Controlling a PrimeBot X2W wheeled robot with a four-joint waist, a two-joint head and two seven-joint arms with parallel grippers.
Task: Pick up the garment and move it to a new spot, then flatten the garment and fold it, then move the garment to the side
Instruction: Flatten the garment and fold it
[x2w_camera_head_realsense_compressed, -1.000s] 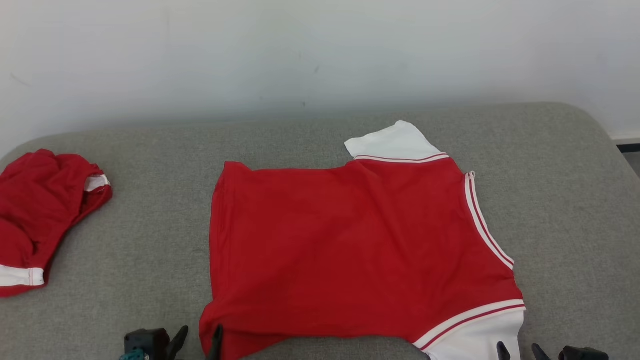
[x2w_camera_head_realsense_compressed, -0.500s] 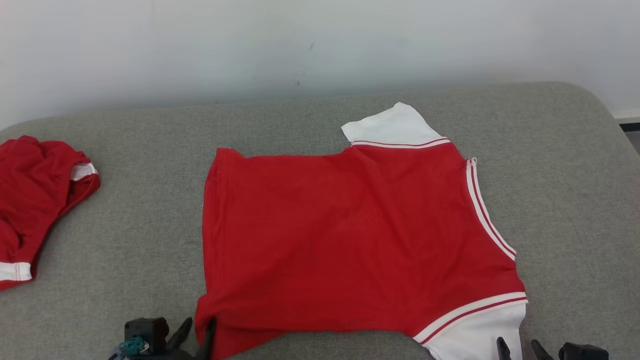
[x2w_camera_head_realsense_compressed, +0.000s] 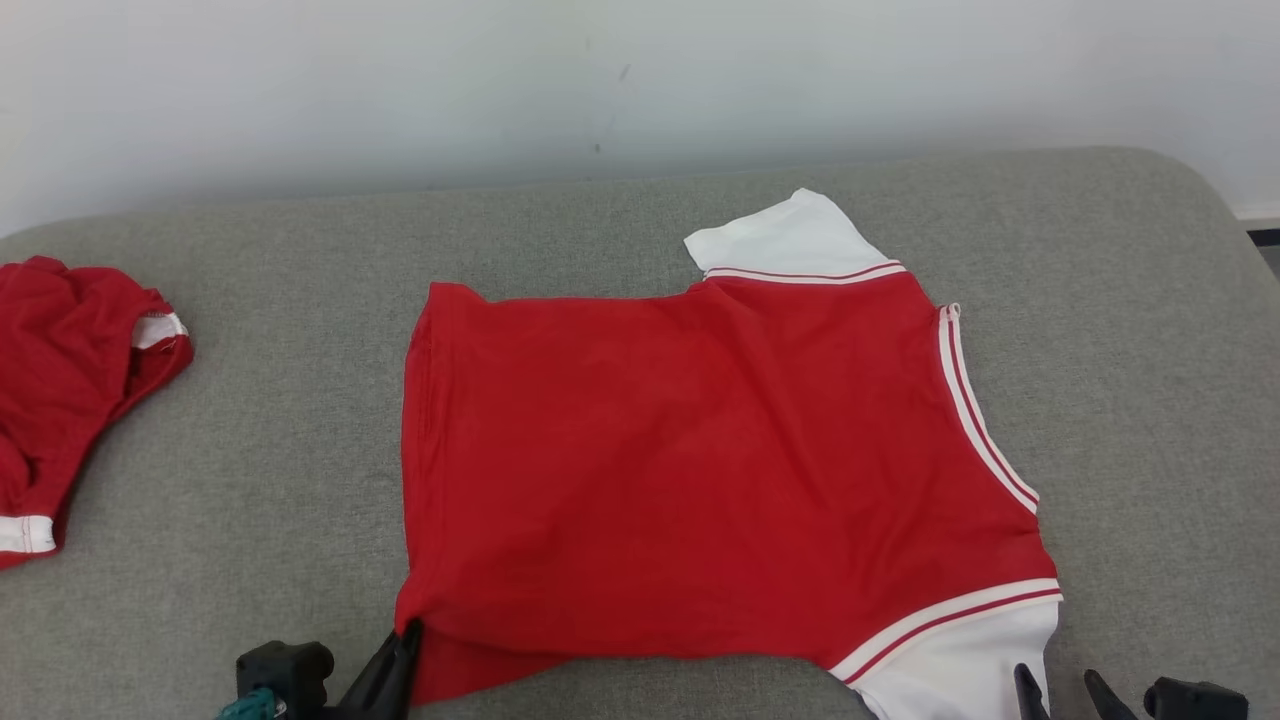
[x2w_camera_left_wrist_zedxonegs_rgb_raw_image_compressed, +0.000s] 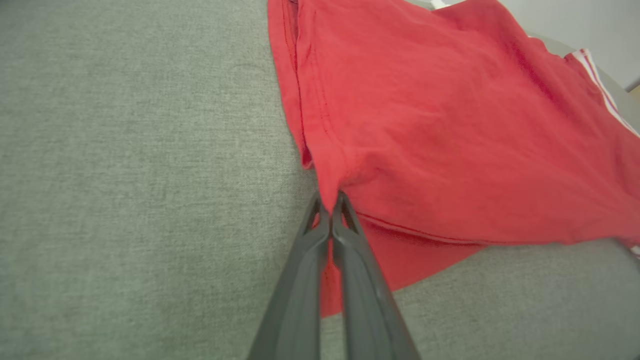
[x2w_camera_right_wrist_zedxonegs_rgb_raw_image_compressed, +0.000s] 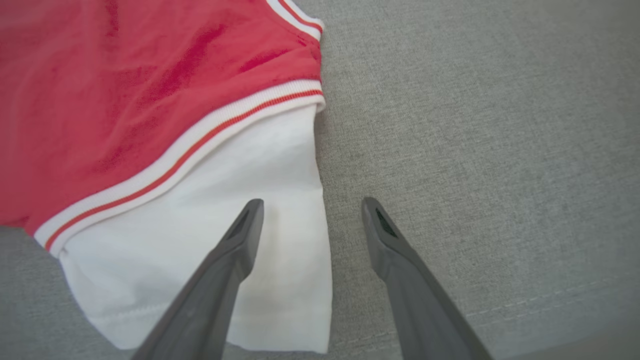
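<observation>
Counts as I read them from the console. Garments: two, namely one red knit shirt with white sleeves and striped trim (x2w_camera_head_realsense_compressed: 700, 450) and one bunched red cloth garment with white edging (x2w_camera_head_realsense_compressed: 70, 370). Claws: two, my left claw (x2w_camera_left_wrist_zedxonegs_rgb_raw_image_compressed: 329, 197) and right claw (x2w_camera_right_wrist_zedxonegs_rgb_raw_image_compressed: 312, 202), each with two long dark fingers (x2w_camera_right_wrist_zedxonegs_rgb_raw_image_compressed: 220, 280). Grey woven-fabric surface (x2w_camera_head_realsense_compressed: 250, 400): one.

The garment (x2w_camera_head_realsense_compressed: 700, 470) lies spread on the middle of the cushioned surface (x2w_camera_head_realsense_compressed: 250, 480), with the wall (x2w_camera_head_realsense_compressed: 600, 80) behind at 12 o'clock. A second garment (x2w_camera_head_realsense_compressed: 70, 380) sits well apart at 9 o'clock, at the surface's edge. The far sleeve (x2w_camera_head_realsense_compressed: 785, 240) points to 1 o'clock and the near sleeve (x2w_camera_head_realsense_compressed: 960, 660) to 5 o'clock. The left claw (x2w_camera_head_realsense_compressed: 405, 640) pinches the 7 o'clock corner, and the right claw (x2w_camera_head_realsense_compressed: 1058, 685) straddles the near sleeve's outer edge.
</observation>
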